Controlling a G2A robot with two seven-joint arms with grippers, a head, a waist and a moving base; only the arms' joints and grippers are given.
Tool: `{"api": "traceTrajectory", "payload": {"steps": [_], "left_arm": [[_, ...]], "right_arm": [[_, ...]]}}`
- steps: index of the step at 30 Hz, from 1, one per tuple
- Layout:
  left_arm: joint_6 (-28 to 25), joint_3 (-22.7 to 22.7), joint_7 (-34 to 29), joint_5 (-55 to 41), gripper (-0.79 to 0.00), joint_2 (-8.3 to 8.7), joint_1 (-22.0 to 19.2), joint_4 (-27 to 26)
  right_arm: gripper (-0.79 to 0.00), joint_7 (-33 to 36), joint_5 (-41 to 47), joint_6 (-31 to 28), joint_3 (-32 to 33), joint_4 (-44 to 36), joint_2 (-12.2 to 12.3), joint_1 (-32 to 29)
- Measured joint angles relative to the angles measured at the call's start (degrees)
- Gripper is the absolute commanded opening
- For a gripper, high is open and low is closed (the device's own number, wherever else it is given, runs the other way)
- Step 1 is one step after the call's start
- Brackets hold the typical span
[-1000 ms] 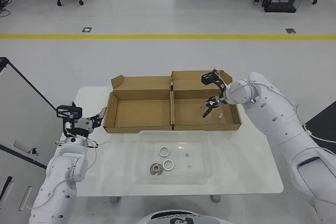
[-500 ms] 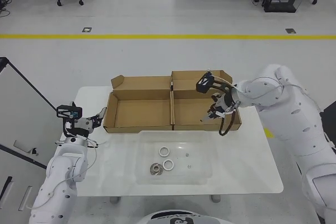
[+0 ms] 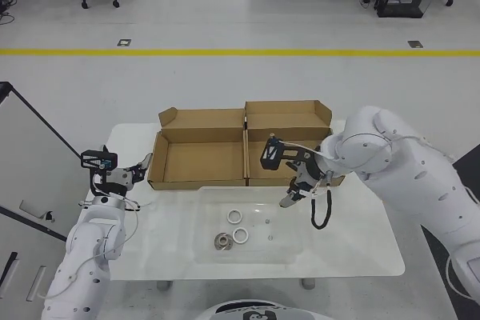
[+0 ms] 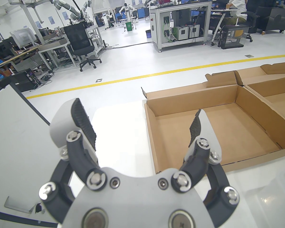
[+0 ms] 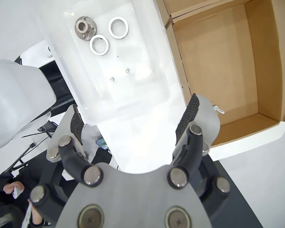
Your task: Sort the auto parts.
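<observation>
Rings (image 5: 110, 27), flange (image 5: 89, 31) in tray (image 5: 137, 72) ahead of my right gripper (image 5: 134, 105), spread, empty; box (image 5: 228, 60) beside it. Left gripper (image 4: 137, 109) spread too.

No legible text, numbers or labels anywhere. Blue posters (image 4: 51, 20) on the far wall of the room, too small to read. Cardboard boxes (image 3: 200, 160) on the table, plain brown inside and on the flaps.

Robotics lab — robot arms (image 4: 72, 12), workbenches (image 4: 178, 24)
</observation>
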Motion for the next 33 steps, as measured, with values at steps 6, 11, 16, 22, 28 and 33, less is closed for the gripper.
{"api": "traceTrajectory", "payload": {"steps": [6, 11, 16, 22, 28, 33], "left_arm": [[0.0, 0.0, 0.0, 0.0, 0.000, 0.00, 0.0, 0.0], [0.0, 0.0, 0.0, 0.0, 0.000, 0.00, 0.0, 0.0], [0.0, 0.0, 0.0, 0.0, 0.000, 0.00, 0.0, 0.0], [0.0, 0.0, 0.0, 0.0, 0.000, 0.00, 0.0, 0.0], [0.0, 0.0, 0.0, 0.0, 0.000, 0.00, 0.0, 0.0], [0.0, 0.0, 0.0, 0.0, 0.000, 0.00, 0.0, 0.0]], "right_arm": [[0.000, 0.0, -0.1, 0.0, 0.1, 0.0, 0.0, -0.1], [0.000, 0.0, -0.1, 0.0, 0.1, 0.0, 0.0, -0.1], [0.000, -1.0, -2.5, -1.0, -4.9, -4.0, -0.6, 0.4], [0.000, 0.0, -3.1, 0.0, -16.6, -4.1, -2.3, 7.7], [0.000, 0.0, -1.6, 0.0, -26.1, -0.9, -4.4, 14.1], [0.000, -0.4, -0.9, -0.3, -29.9, 1.3, -5.9, 16.4]]}}
